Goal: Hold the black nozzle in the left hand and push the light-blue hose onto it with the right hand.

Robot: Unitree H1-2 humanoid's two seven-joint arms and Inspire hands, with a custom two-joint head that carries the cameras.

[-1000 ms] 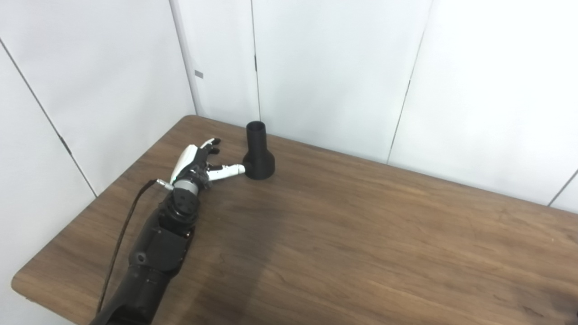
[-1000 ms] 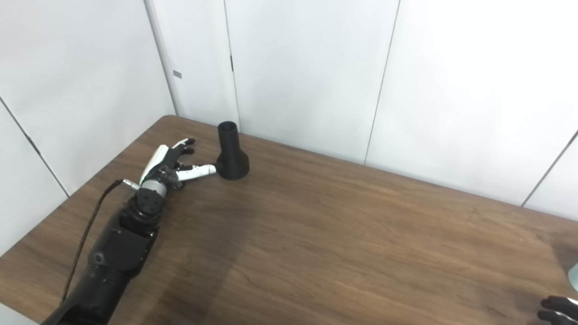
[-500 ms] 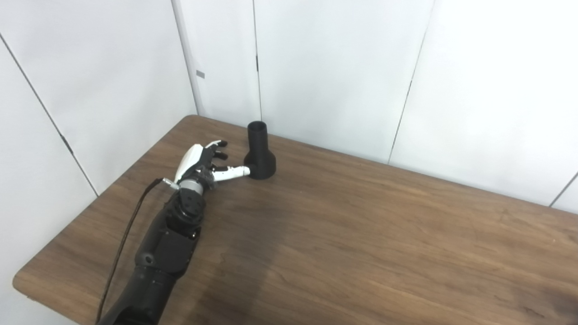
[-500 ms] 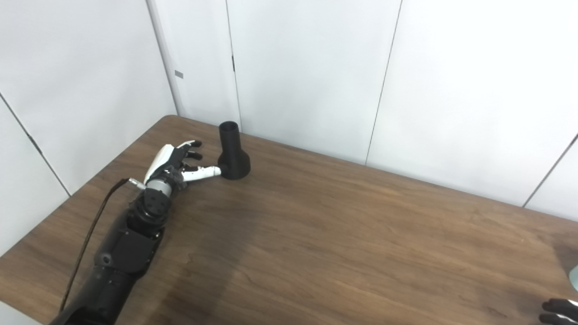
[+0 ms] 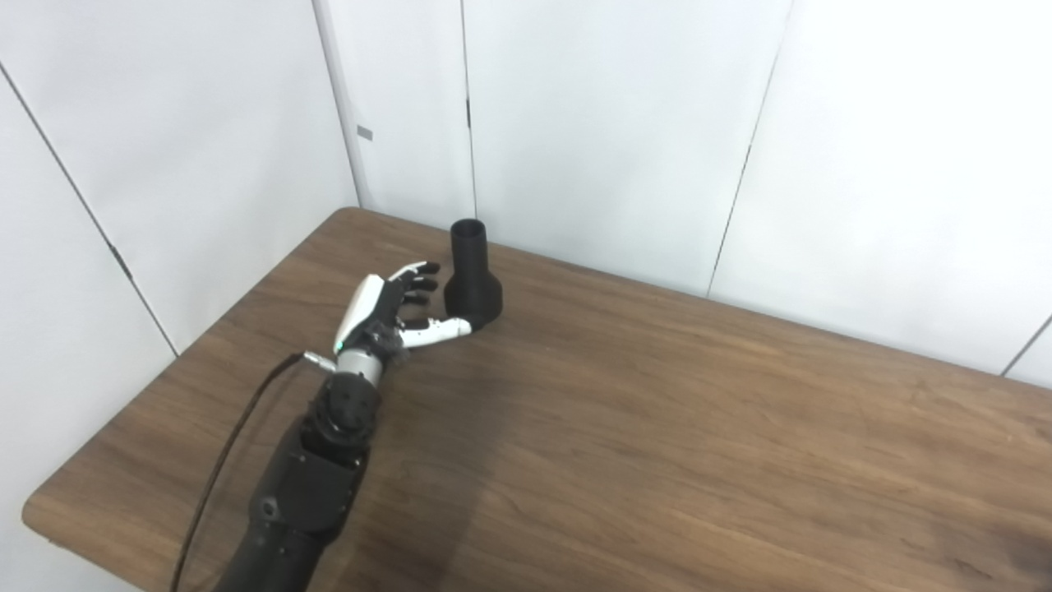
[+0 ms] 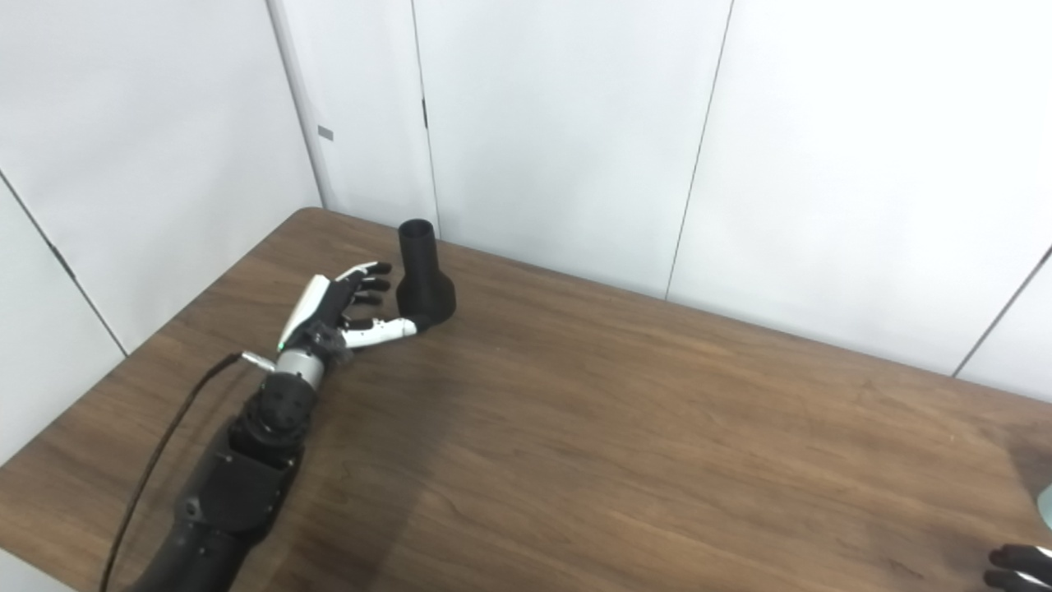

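Note:
The black nozzle (image 5: 472, 279) stands upright on its flared base near the table's far left corner, its narrow neck pointing up. My left hand (image 5: 393, 312) is open right beside it on its left. The thumb reaches along the front of the base and the fingers spread toward the neck, not closed on it. Of my right hand (image 6: 1017, 567) only dark fingertips show at the bottom right edge of the right eye view. A sliver of light blue (image 6: 1045, 503), perhaps the hose, shows at the right edge above them.
The brown wooden table (image 5: 657, 427) fills the lower picture; white wall panels stand close behind the nozzle. A black cable (image 5: 226, 460) runs along my left forearm. The table's left edge lies close to my left arm.
My left hand has moved right and a little nearer, closing in on the nozzle; its thumb now lies along the front of the base. The nozzle has not moved.

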